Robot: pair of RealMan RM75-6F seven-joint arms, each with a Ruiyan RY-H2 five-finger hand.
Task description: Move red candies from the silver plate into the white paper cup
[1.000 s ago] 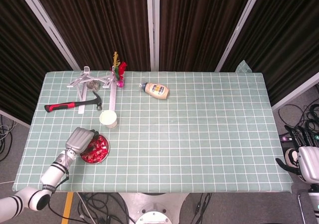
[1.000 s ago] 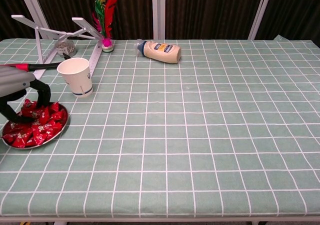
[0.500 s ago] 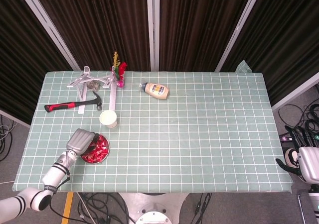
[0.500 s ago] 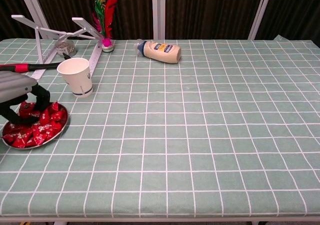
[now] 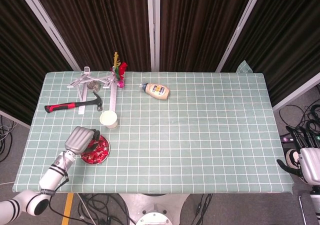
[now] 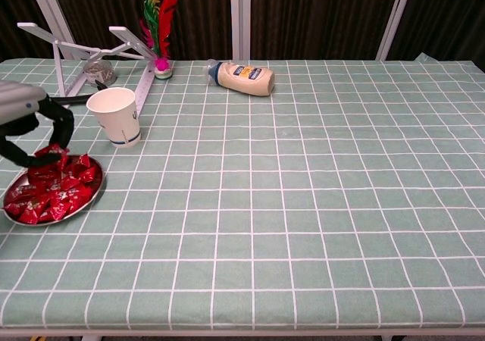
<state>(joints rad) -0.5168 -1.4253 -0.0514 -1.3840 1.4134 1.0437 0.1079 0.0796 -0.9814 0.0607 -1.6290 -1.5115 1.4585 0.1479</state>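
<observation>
Left hand (image 6: pixel 26 125) above silver plate (image 6: pixel 85 203) of red candies (image 6: pixel 53 193), fingers (image 6: pixel 61 129) pinching one candy (image 6: pixel 51 151), upright white paper cup (image 6: pixel 114 116) just behind, hammer (image 5: pixel 75 105), metal stand (image 5: pixel 92 79), shuttlecock (image 6: pixel 159 23), mayonnaise bottle (image 6: pixel 242 78) lying sideways beyond, right hand (image 5: pixel 306 165) off table (image 6: pixel 303 204), fingers' state unclear.

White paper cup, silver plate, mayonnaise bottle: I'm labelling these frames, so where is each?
white paper cup (image 6: pixel 115 117), chest view, front wall.
silver plate (image 6: pixel 89 199), chest view, right rim.
mayonnaise bottle (image 6: pixel 248 79), chest view, label.

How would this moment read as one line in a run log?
left hand: pinches red candy above silver plate | white paper cup: upright | right hand: off table
</observation>
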